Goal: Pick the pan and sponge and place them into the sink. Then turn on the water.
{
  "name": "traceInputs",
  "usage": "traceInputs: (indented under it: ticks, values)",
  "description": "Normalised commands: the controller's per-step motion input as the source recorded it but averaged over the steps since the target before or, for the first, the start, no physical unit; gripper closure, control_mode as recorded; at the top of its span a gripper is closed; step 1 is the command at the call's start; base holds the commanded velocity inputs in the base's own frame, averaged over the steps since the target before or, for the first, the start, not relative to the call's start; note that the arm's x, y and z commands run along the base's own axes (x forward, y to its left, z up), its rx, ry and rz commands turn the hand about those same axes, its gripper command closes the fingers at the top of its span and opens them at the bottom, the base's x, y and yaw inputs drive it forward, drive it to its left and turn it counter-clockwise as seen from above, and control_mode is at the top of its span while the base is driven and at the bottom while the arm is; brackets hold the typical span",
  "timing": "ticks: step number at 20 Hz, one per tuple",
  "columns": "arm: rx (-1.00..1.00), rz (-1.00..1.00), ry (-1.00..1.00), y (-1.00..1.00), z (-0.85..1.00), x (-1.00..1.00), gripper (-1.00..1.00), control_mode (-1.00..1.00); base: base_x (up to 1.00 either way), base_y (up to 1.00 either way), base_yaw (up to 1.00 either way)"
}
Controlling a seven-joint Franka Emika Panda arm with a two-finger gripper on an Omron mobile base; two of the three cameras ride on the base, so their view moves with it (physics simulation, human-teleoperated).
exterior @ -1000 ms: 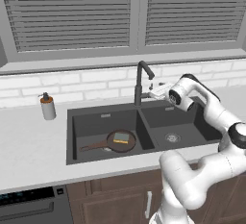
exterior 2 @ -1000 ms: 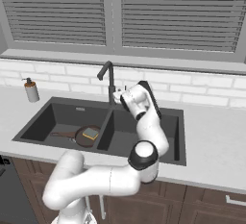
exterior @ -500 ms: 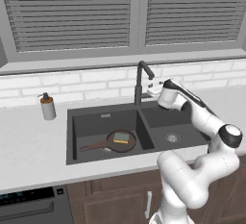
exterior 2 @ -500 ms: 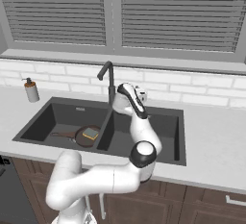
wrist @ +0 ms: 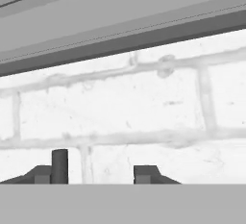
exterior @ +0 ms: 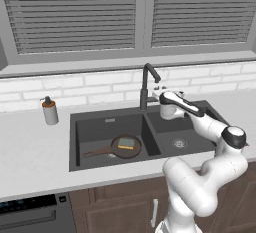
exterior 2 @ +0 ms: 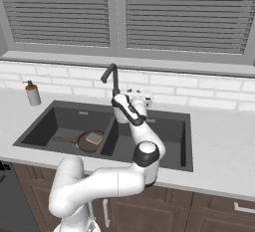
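Hand (exterior: 159, 95) open, empty, swung left to faucet (exterior: 148, 84); pan (exterior: 125, 146), sponge (exterior: 127, 143) unmoved.

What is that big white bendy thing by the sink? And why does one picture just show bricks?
It is a robot arm. At its end sits a gripper, two small fingers for grabbing. It holds nothing and is reaching toward the faucet.

Two pictures come from cameras on the robot's base, one behind the arm on its left, one on its right. They show the same kitchen from two sides. The third camera sits on the hand and looks forward between the fingers, which stand apart. The hand points at the brick wall, so you see bricks.

In the sink's left basin lies a pan with a sponge in it. A soap bottle stands on the counter. No water is running.
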Motion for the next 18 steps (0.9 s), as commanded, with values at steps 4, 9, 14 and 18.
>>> traceInputs:
  ticks: [4,9,14,18]
  values:
    - [0.24,0.0,0.13,-1.0,0.0,0.0,1.0,-1.0,0.0,0.0,0.0]
    - [0.21,0.03,0.23,-1.0,0.1,0.05,1.0,-1.0,0.0,0.0,0.0]
    - [0.23,0.03,0.29,-1.0,0.33,0.14,1.0,-1.0,0.0,0.0,0.0]
    - [0.24,0.01,0.3,-1.0,0.54,0.07,1.0,-1.0,0.0,0.0,0.0]
